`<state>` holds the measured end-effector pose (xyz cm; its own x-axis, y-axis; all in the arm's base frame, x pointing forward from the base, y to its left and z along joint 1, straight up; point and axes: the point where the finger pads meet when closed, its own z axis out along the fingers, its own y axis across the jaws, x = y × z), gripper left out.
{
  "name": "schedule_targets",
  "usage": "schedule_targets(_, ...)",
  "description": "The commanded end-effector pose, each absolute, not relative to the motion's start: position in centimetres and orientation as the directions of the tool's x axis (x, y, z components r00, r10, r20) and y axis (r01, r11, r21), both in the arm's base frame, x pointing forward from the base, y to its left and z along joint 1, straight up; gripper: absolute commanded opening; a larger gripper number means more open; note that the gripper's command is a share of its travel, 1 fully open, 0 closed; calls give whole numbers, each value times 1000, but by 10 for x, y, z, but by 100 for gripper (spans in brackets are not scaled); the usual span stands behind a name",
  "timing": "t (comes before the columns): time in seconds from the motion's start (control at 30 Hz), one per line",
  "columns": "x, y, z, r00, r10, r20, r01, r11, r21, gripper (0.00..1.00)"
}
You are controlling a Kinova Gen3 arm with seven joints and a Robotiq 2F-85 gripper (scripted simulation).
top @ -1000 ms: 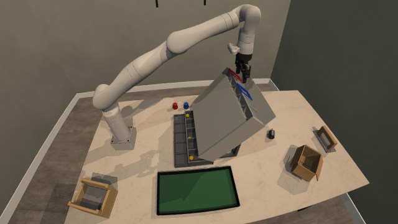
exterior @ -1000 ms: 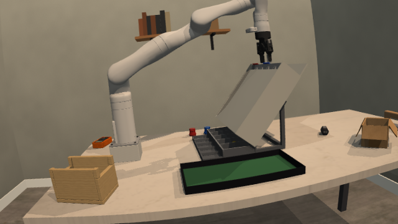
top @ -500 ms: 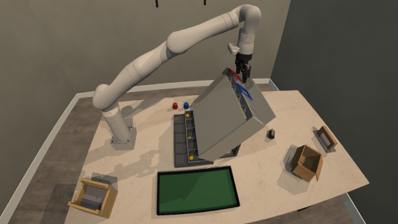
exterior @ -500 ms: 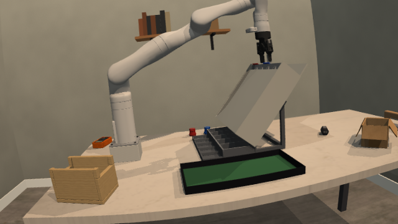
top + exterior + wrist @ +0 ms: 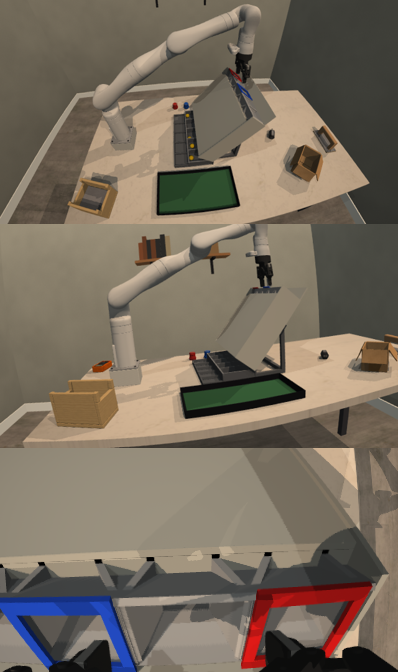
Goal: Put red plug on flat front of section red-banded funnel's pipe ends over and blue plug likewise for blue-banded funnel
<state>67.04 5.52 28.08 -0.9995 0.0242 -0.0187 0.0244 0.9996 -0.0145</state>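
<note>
My gripper (image 5: 244, 75) (image 5: 265, 282) (image 5: 187, 654) is open and empty. It hangs just above the top edge of the tilted grey cover (image 5: 217, 118) (image 5: 261, 323), over the plain funnel between the two banded ones. The red-banded funnel (image 5: 235, 74) (image 5: 310, 594) and the blue-banded funnel (image 5: 244, 91) (image 5: 50, 607) sit to either side. The red plug (image 5: 175, 106) (image 5: 192, 356) and the blue plug (image 5: 186, 105) (image 5: 206, 353) stand on the table behind the grey sectioned tray (image 5: 180, 140) (image 5: 205, 371). Several yellow marbles, one at the far end (image 5: 187, 115) and one at the near end (image 5: 191, 157), lie in the tray's right-hand row of sections.
A black tray with a green floor (image 5: 197, 190) (image 5: 236, 395) lies in front of the rig. A wooden crate (image 5: 93, 196) (image 5: 84, 404) stands at the front left, a cardboard box (image 5: 306, 162) (image 5: 374, 356) at the right, and a small black object (image 5: 271, 134) near the rig's stand.
</note>
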Motion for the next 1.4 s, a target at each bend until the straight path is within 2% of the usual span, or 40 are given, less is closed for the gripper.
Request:
schedule_targets(0.0,670,55,282,-999,24,-21,24,1000,-14,100)
schedule_targets(0.9,670,55,282,-999,24,-21,24,1000,-14,100)
schedule_targets(0.93,669,57,309,-1000,30,3,30,999,-10,100)
schedule_targets(1.37,669,57,309,-1000,30,3,30,999,-10,100)
